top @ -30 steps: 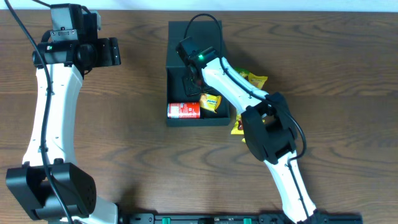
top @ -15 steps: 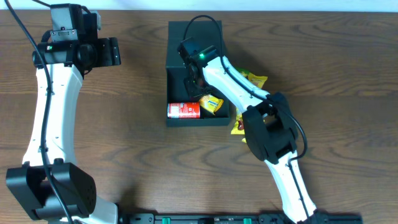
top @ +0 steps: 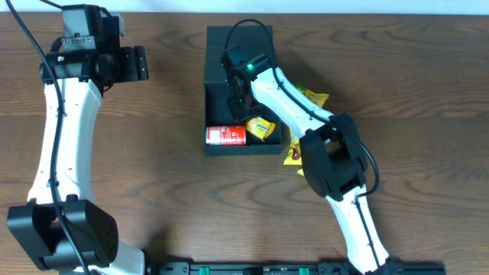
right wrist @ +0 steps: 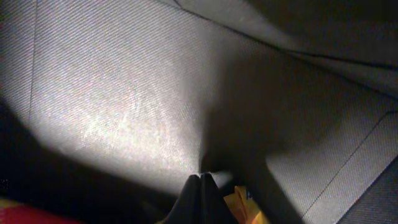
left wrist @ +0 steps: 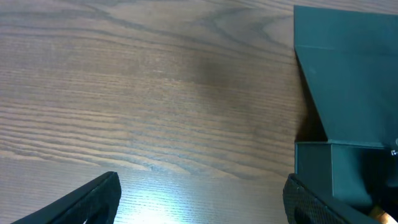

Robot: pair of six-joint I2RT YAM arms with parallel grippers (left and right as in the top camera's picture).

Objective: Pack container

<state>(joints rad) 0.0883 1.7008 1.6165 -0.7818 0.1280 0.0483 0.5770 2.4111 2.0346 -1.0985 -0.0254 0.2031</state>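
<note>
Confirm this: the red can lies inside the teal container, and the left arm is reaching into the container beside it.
Wrong arm. The overhead view shows the right gripper reaching into the container near the red can; the left gripper is well off to its side.

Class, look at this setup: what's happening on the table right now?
The right gripper is down inside the dark teal container, fingers shut, beside a yellow snack packet and a red can already in it. More yellow packets lie on the table outside. The left gripper hangs open, off to the side.
</note>
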